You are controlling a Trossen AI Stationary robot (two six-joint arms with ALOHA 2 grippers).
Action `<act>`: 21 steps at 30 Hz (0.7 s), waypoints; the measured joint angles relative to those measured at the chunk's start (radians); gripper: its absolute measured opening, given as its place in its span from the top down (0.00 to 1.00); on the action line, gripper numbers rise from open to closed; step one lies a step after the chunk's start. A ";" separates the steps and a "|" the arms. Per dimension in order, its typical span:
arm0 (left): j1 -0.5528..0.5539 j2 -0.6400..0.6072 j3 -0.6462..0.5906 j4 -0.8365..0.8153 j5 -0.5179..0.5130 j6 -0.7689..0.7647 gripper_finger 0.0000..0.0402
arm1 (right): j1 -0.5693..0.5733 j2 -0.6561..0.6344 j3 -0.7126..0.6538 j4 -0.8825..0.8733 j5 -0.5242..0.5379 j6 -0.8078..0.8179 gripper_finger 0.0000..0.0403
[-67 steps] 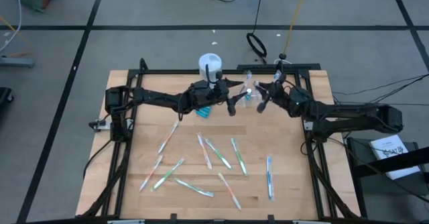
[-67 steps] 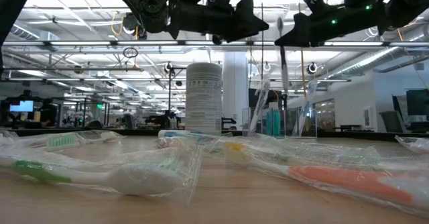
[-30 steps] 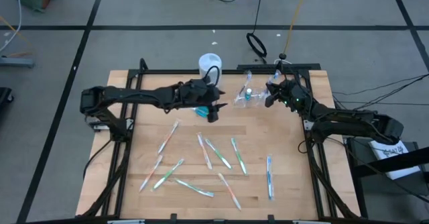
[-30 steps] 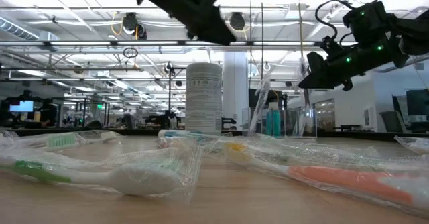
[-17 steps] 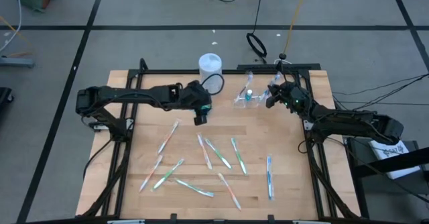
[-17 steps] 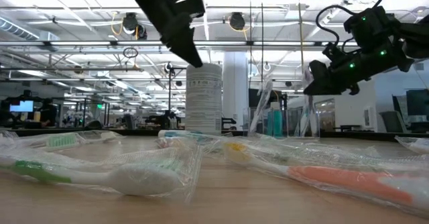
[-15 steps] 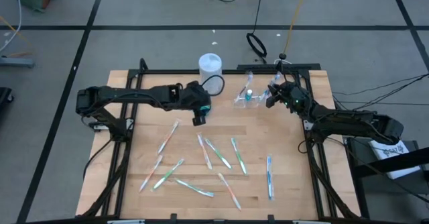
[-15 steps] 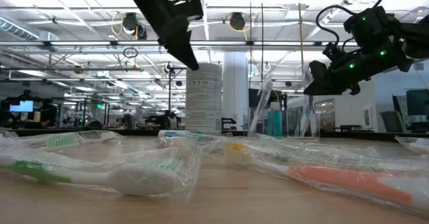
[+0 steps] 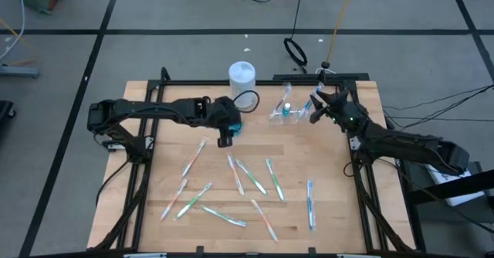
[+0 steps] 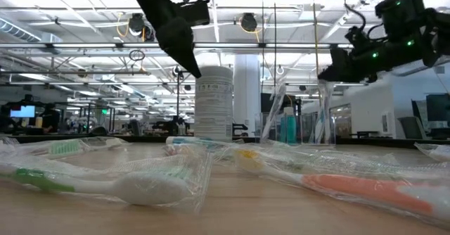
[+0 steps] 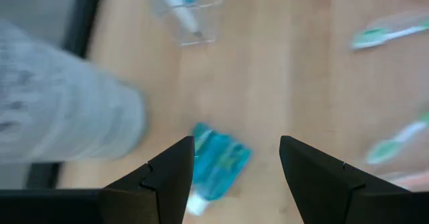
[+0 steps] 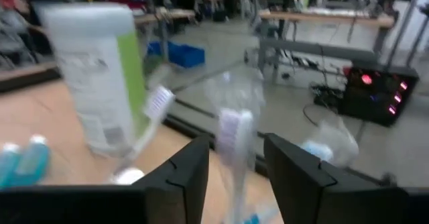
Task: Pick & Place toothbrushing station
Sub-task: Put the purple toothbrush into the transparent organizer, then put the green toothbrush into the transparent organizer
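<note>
Two dark, near-black arms are showing in the overhead view, each built of slim jointed segments with bulkier housings at the joints. The left arm [image 9: 158,110] is carrying a thin black cable that loops beside its wrist, and its end effector [image 9: 224,141] is a blocky black unit. The right arm [image 9: 401,144] is showing the same matte black casing, and small green lights are glowing on its wrist in the level view. Its end effector [image 9: 315,103] is ending in two dark fingers [image 12: 188,177] with angular, faceted, wedge-shaped tips. The left end effector's fingers [image 11: 171,174] are looking the same: matte black, flat-faced, tapering.
</note>
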 joint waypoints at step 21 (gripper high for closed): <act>-0.150 0.118 0.000 0.160 0.298 0.007 0.43 | 0.206 -0.230 0.002 0.064 -0.006 -0.125 0.66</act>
